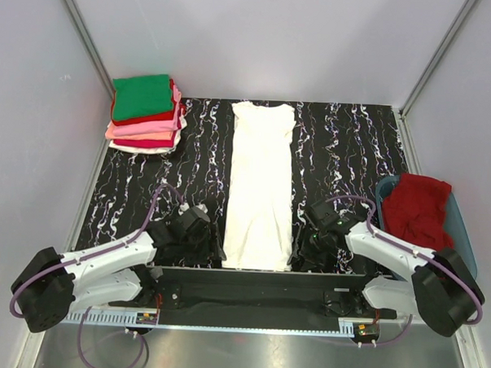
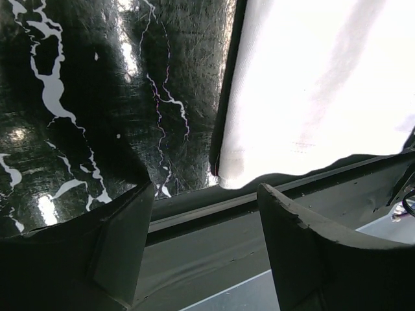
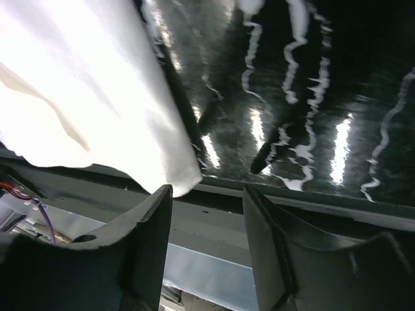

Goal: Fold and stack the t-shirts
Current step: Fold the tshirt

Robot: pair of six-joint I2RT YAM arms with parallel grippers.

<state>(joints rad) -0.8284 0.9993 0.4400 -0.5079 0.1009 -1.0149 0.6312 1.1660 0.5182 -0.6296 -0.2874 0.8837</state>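
black table (image 1: pixel 345 148), white tee (image 1: pixel 260 185), tee stack (image 1: pixel 145 114)

A table (image 1: pixel 353 148) with a glossy black top, veined in white like marble, fills the middle of the cell. 3 plain, pale grey panels close it in: the back wall (image 1: pixel 260 38), the left wall (image 1: pixel 27 142) and the right wall (image 1: pixel 468 137). 2 aluminium posts stand in the far corners, the left post (image 1: pixel 85 30) and the right post (image 1: pixel 437 54). A brushed metal sheet (image 1: pixel 246 359) lies along the near edge. The light is soft and even on the walls; close up, the tabletop throws back bright glints (image 2: pixel 130 61).
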